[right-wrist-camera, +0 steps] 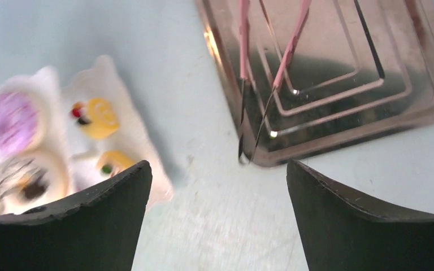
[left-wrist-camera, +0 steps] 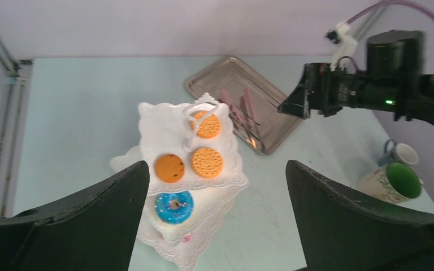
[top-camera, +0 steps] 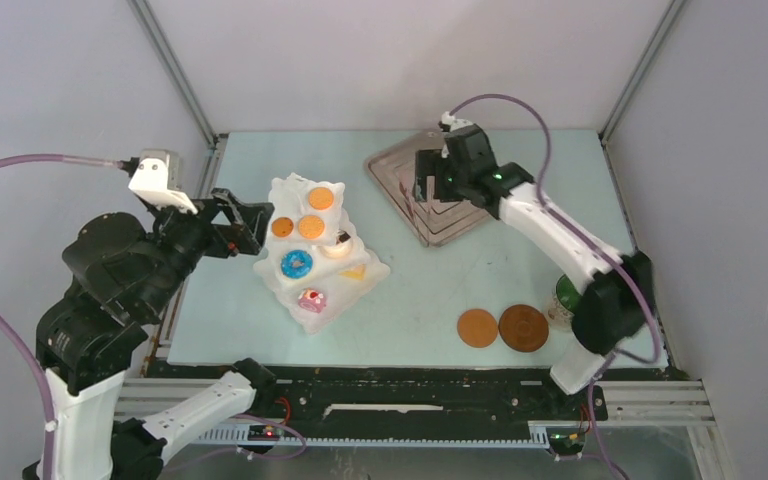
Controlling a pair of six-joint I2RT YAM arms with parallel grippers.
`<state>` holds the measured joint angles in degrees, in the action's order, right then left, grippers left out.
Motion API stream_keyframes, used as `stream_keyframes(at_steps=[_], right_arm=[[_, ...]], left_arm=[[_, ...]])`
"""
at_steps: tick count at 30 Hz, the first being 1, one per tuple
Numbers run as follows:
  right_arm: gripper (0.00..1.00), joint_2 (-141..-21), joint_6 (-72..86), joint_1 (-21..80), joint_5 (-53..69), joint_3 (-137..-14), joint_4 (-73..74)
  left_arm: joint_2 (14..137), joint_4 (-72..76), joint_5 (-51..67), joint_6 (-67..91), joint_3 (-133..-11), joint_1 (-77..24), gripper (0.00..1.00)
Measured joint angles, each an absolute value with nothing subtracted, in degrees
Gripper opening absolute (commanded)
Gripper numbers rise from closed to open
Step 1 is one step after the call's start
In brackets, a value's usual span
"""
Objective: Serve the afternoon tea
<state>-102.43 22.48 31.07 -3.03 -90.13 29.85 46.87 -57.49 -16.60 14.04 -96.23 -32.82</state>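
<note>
Table (top-camera: 415,295) space is divided between the white three-tier stand (top-camera: 278,275), placed left of centre, and the silver tray (top-camera: 397,178), set cornerwise at the far middle. The left gripper (top-camera: 248,224) is held just left of the stand at top-tier height, jaws spread wide with nothing between them. The right gripper (top-camera: 428,188) is poised over the tray, its fingers likewise wide apart and empty. The green-lined mug (left-wrist-camera: 398,182) is found at the right edge, close against the right arm's lower link, with the small white cup (left-wrist-camera: 402,153) just beyond it. Two brown coasters (top-camera: 523,327) lie bare near the front, side by side, just left of the mug. Orange biscuits (top-camera: 310,227) are seen on the top tier, with a blue doughnut (top-camera: 296,264), a yellow cake slice (top-camera: 354,271) and a pink doughnut (top-camera: 311,299) on the tiers below. Only the pink tongs (right-wrist-camera: 282,62) are left on the tray, their tips projecting past its near rim. Plating is judged complete; the mug and cup are not yet set on the coasters. Open surface is available between stand and coasters, but little clearance is judged to exist around the mug, given the table edge and the arm beside it.
</note>
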Motion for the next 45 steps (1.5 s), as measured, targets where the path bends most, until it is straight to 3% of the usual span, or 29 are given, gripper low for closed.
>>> stream_keyframes(at_steps=[5, 9, 17, 28, 45], right_arm=[[0.91, -81.6, 24.6, 33.3, -2.7, -77.7, 33.1], [0.99, -68.3, 30.2, 35.7, -2.3, -64.1, 40.4], [1.00, -57.0, 48.9, 42.4, -2.6, -43.8, 55.6], [1.00, -62.3, 63.6, 45.3, -4.1, -42.3, 55.2], [1.00, -67.8, 68.4, 42.9, -7.0, -36.6, 44.0]], left_arm=[[48.1, -56.1, -11.7, 18.2, -95.2, -32.8, 0.97], [46.7, -55.0, -9.4, 22.6, -92.5, -32.8, 0.96], [37.6, -54.1, -8.6, 29.4, -86.1, -32.8, 0.97], [32.3, -58.0, -9.5, 34.0, -86.7, -32.8, 1.00], [31.3, -64.7, -10.3, 37.6, -90.4, -32.8, 1.00]])
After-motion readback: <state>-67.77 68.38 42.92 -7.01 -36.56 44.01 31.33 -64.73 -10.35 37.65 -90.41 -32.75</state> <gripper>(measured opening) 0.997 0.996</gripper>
